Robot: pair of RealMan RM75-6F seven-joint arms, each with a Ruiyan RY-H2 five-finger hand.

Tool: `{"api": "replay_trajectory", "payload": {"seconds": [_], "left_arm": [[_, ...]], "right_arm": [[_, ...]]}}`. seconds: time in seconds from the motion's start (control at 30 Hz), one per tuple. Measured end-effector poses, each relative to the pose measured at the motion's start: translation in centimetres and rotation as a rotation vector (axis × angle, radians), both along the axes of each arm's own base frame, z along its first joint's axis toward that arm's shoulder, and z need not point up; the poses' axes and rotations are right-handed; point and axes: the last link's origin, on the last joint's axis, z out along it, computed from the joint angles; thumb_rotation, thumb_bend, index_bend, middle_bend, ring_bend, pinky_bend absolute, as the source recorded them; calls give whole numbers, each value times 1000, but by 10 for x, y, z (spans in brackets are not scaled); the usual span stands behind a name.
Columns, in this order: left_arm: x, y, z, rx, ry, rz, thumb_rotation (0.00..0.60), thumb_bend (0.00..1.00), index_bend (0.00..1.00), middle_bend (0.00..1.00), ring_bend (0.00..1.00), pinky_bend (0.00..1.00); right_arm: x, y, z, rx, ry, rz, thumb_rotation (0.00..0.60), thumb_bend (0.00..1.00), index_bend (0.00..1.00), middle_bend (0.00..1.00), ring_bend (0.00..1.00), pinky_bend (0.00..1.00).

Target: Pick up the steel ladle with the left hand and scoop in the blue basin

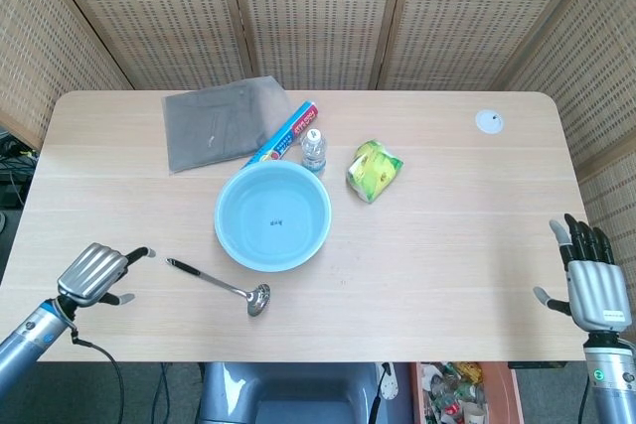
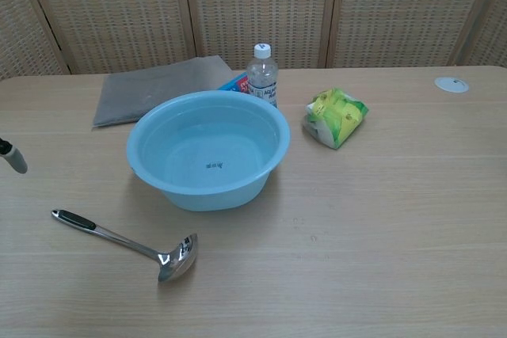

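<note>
Ladle [image 1: 221, 284] flat beside basin [image 1: 272, 215]; left hand [image 1: 94, 273] near, empty.

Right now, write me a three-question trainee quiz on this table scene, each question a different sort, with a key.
1. True or false: the left hand is holding the ladle.
2. Multiple choice: which end of the ladle lies nearer the left hand? A) its bowl B) its dark handle tip C) neither, it lies inside the basin
3. Fill in: the water bottle stands just behind the blue ____, as the chest view shows.

Key:
1. False. The hand is over the table, apart from the ladle, and holds nothing.
2. B. The dark handle tip points toward the left hand; the bowl end is further off, in front of the basin.
3. basin.
</note>
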Motion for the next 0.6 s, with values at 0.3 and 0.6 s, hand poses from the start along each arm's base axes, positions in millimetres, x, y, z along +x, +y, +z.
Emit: {"api": "replay_trajectory", "payload": {"seconds": [0.3,0.6], "left_arm": [[11,20,-34,-62,17,21,600,284,344,993,974,986],[17,31,-65,-100,59,18,600,326,364,995,974,986]], "right_arm": [[-5,-3,1,5,-8,-28,600,0,0,0,0,0],[-9,-7,7,1,-35,-45,600,0,0,0,0,0]]}}
